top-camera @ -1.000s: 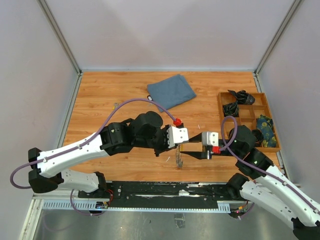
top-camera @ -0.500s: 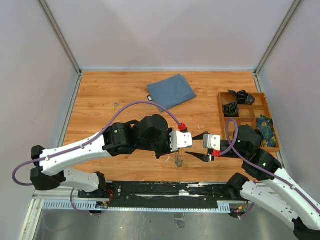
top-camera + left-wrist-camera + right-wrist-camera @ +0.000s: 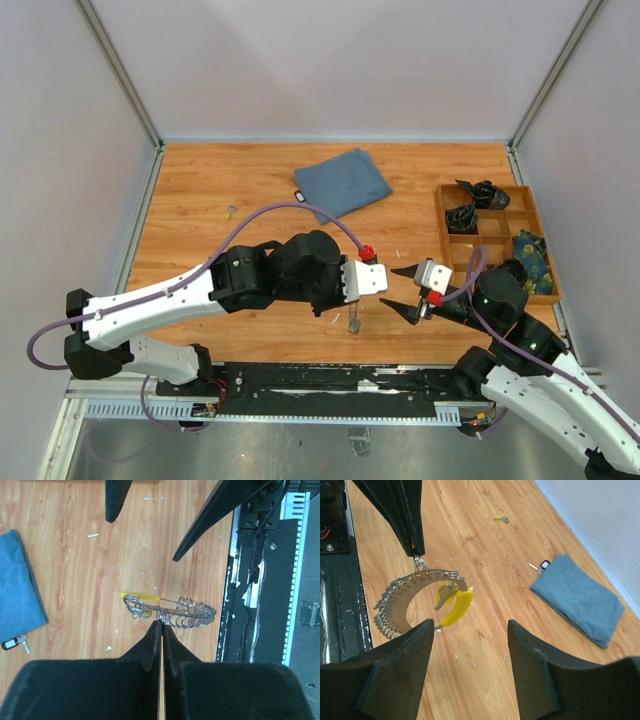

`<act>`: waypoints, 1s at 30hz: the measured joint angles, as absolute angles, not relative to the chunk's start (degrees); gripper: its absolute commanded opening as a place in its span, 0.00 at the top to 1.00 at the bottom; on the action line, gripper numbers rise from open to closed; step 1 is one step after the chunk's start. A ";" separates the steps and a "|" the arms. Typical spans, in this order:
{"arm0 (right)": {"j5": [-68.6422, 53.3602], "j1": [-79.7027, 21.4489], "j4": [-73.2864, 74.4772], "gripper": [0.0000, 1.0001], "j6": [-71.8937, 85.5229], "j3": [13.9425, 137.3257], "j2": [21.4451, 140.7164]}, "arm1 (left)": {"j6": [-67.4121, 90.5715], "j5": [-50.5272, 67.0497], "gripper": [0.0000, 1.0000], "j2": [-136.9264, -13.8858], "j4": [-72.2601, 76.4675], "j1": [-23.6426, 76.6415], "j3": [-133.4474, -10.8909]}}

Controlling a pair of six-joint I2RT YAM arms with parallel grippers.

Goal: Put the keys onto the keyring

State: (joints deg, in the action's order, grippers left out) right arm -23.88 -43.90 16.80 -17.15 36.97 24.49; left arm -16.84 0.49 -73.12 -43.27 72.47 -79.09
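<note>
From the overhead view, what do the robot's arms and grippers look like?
The left arm and right arm: white shells, black joints, a purple cable each. The left gripper and right gripper: white block, red knob, tapered black fingers.

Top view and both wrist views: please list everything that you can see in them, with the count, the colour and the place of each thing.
keyring: one, grey, hanging from the left claw above the table
yellow keys: two, yellow heads, on the keyring
black key: one, black head, on the table by the cloth's edge
small key: one, yellowish, alone at the table's far left
cloth: one, blue, folded, far middle of the table
tray: one, wooden, right side, dark items in its compartments
table: one, brown wood
left claw: one, black, shut on the keyring
right claw: one, black, open, near the keyring, not touching it
</note>
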 measured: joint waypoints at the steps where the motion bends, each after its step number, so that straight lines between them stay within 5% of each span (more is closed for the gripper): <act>1: -23.31 -43.90 16.05 0.37 -17.17 36.14 23.99 | -16.84 0.89 0.99 -73.06 -43.29 72.47 -79.09; 23: -23.03 -43.90 -11.22 0.40 3.05 24.12 33.74 | -16.88 2.26 0.99 -71.68 -44.14 73.45 -84.20; 26: -23.55 -43.90 -13.96 0.47 3.64 23.40 34.68 | -16.91 2.44 0.99 -71.68 -44.34 73.76 -84.60; 30: -24.80 -43.90 -16.51 0.71 4.08 22.81 35.18 | -16.91 2.61 0.99 -71.68 -44.86 74.13 -84.75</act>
State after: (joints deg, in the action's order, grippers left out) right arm -24.80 -43.90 -16.51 4.08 22.81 35.18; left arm -16.91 2.61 -71.68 -44.86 74.13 -84.75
